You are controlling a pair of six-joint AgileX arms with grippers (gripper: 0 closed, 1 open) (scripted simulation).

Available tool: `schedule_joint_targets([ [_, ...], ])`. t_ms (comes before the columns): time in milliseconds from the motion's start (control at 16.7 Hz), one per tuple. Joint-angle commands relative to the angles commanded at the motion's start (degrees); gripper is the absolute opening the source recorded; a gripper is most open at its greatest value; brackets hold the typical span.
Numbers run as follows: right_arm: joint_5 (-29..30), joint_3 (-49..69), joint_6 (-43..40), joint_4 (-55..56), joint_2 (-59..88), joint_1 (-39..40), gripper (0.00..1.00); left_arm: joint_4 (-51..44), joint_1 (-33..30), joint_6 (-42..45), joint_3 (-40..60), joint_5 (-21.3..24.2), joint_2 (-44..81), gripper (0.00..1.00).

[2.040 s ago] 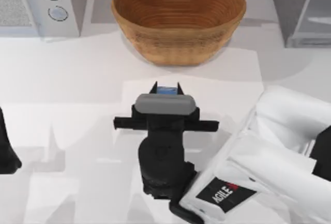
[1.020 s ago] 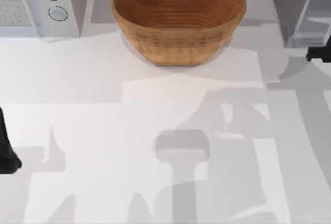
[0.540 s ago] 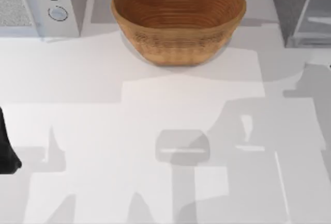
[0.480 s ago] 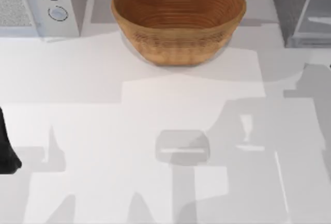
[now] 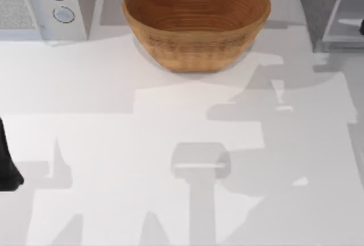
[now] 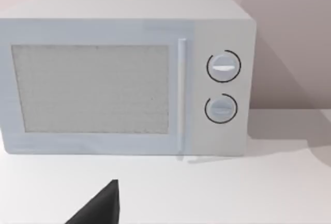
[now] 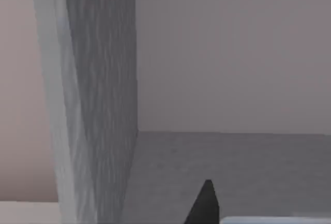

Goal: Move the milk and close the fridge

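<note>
Fridge (image 7: 98, 105) interior faces right jaws (image 7: 207, 203) (opening unclear).

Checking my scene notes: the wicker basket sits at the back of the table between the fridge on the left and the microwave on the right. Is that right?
Not quite: the sides are swapped. In the top view the wicker basket sits at the back of the table, with the microwave on the left and the fridge on the right.
</note>
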Motion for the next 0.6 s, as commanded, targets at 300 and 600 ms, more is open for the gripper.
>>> schedule_joint_targets([
  [300, -5.0, 19.1, -0.1, -3.3, 16.8, -5.0, 0.0, 0.0, 0.0, 0.0, 0.0, 0.0, 0.0, 1.0],
  [600, -7.9, 28.6, 0.0, -5.7, 25.5, -7.7, 0.0, 0.0, 0.0, 0.0, 0.0, 0.0, 0.0, 1.0],
])
